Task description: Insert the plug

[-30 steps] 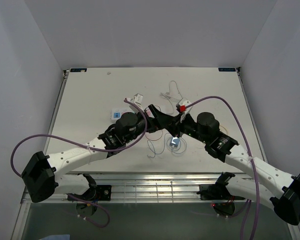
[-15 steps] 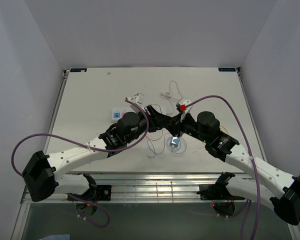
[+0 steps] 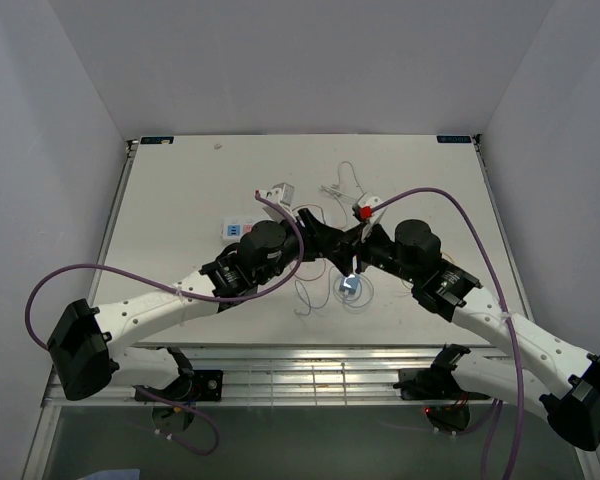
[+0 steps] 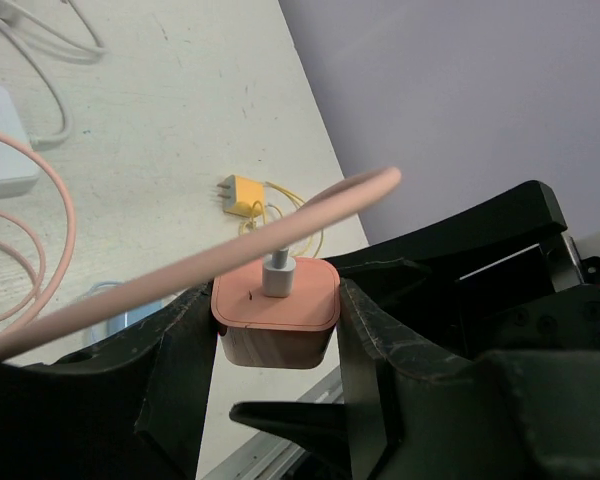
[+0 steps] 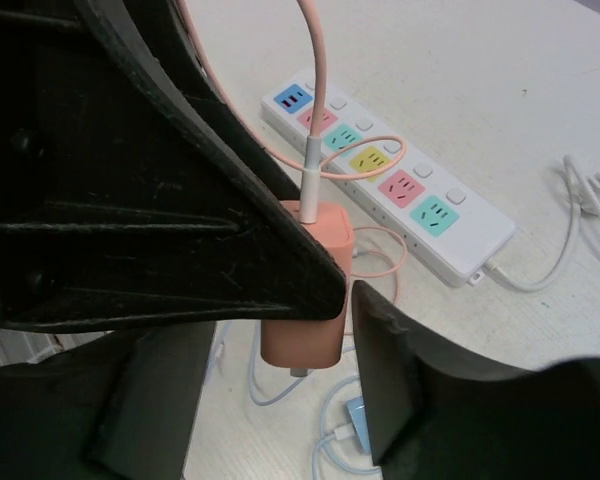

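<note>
charger (image 4: 277, 312) holding cable (image 4: 180, 275) sits in left end effector (image 4: 276, 340).

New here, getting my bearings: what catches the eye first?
A pink charger block, pink cable plugged in, clamped in the left gripper above the table. On the table beyond it lies a white power strip with coloured sockets; a yellow plug lies near the table's edge.

A pale tabletop (image 3: 180, 200) sits between plain white walls (image 3: 300, 60), at the back and both sides. The light is soft and even. Metal rails (image 3: 310, 372) run along its near edge.
</note>
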Robot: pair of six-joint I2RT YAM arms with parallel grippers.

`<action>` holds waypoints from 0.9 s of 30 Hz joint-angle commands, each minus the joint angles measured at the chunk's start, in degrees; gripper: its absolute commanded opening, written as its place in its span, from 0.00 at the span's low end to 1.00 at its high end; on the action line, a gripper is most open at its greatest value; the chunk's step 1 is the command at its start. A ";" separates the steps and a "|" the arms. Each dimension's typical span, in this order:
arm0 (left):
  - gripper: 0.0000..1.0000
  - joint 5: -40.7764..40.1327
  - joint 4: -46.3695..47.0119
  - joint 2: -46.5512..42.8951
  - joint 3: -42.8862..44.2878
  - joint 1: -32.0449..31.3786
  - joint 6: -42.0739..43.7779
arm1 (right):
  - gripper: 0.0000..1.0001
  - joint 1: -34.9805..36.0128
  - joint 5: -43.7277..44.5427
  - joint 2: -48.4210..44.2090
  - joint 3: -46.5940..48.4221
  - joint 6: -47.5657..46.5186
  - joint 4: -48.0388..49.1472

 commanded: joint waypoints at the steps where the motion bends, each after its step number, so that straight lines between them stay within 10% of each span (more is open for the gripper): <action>1: 0.00 -2.82 -1.29 -0.88 1.45 -0.79 6.28 | 0.66 0.69 -1.06 -1.41 3.22 0.53 -0.32; 11: 0.00 -13.45 -0.76 0.61 1.46 -0.70 18.33 | 0.96 0.60 0.25 -5.19 3.14 2.20 -6.56; 27: 0.00 -42.63 -31.96 -13.18 18.39 16.69 18.50 | 0.90 -0.90 14.59 -7.66 0.41 4.31 -7.88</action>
